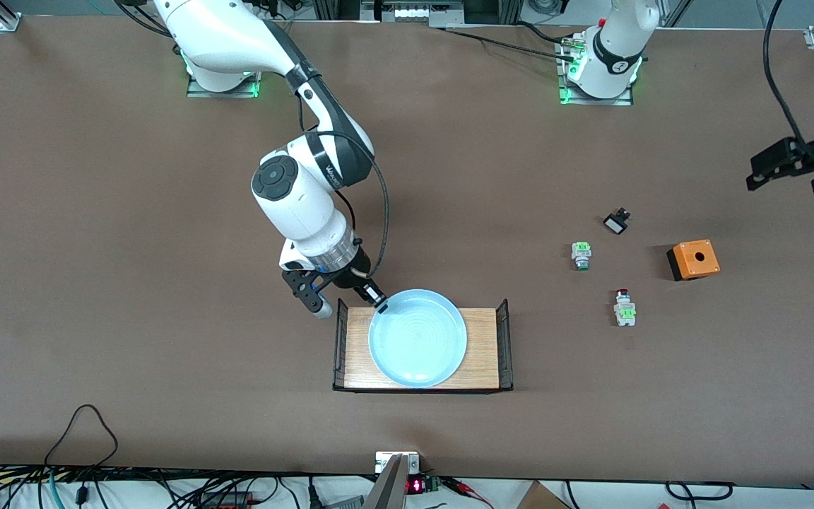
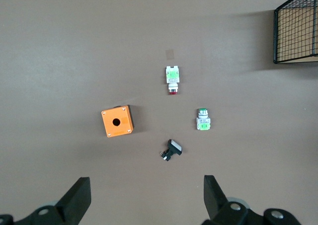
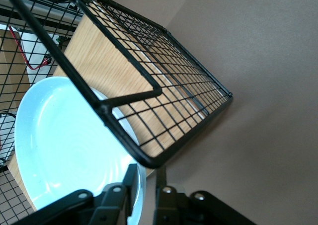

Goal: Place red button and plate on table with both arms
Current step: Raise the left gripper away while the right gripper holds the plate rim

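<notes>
The light blue plate (image 1: 417, 339) lies on the small wooden tray (image 1: 481, 339). My right gripper (image 1: 379, 304) is closing on the plate's rim at the edge toward the robots, one finger inside the rim and one outside; the right wrist view shows the gripper (image 3: 146, 173) at the plate (image 3: 59, 135). The red button (image 1: 624, 307) lies on the brown table (image 1: 131, 283) toward the left arm's end; it also shows in the left wrist view (image 2: 172, 78). My left gripper (image 1: 785, 177) hangs open and empty over the table's left-arm end, its fingers wide apart (image 2: 146, 195).
A green-and-silver part (image 1: 581, 254), a small black-and-white part (image 1: 617, 221) and an orange box (image 1: 693, 259) with a round hole lie near the red button. The tray has upright black wire ends (image 3: 164, 111) at both short sides. Cables run along the front edge.
</notes>
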Tool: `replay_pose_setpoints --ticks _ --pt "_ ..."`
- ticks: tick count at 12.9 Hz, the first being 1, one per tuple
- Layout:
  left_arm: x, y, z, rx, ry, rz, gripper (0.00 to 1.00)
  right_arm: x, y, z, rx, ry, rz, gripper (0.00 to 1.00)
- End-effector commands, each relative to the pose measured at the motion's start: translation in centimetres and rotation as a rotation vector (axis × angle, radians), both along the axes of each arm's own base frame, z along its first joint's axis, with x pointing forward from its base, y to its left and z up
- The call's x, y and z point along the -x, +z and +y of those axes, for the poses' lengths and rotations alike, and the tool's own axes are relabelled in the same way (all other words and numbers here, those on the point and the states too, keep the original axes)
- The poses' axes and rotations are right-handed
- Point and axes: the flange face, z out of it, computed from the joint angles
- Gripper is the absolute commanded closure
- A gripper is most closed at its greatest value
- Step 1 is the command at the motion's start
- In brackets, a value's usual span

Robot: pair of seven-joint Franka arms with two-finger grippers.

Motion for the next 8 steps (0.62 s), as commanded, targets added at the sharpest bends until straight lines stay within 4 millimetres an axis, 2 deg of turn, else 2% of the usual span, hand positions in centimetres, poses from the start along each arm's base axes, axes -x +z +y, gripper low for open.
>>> replay_pose_setpoints --ticks 1,2,4,7,8 --pt "1.8 0.3 -0.1 -0.012 0.011 0.002 0.00 0.1 -0.8 1.2 -0.006 0.018 -0.010 0.90" --pt "1.7 0.4 0.0 -0.009 0.012 0.000 0.00 0.2 -0.7 1.5 -0.009 0.022 -0.018 0.95" --pt "1.7 0.7 -0.2 -0.008 0.008 -0.003 0.00 0.3 -0.3 1.5 -0.010 0.024 -0.015 1.00" --pt "1.9 0.8 -0.2 -0.009 -0.001 0.009 0.00 0.4 1.1 1.5 -0.017 0.025 -0.007 1.00" --pt "1.9 0.9 -0.2 -0.007 0.006 0.008 0.00 0.3 2.4 1.5 -0.025 0.025 -0.004 1.00"
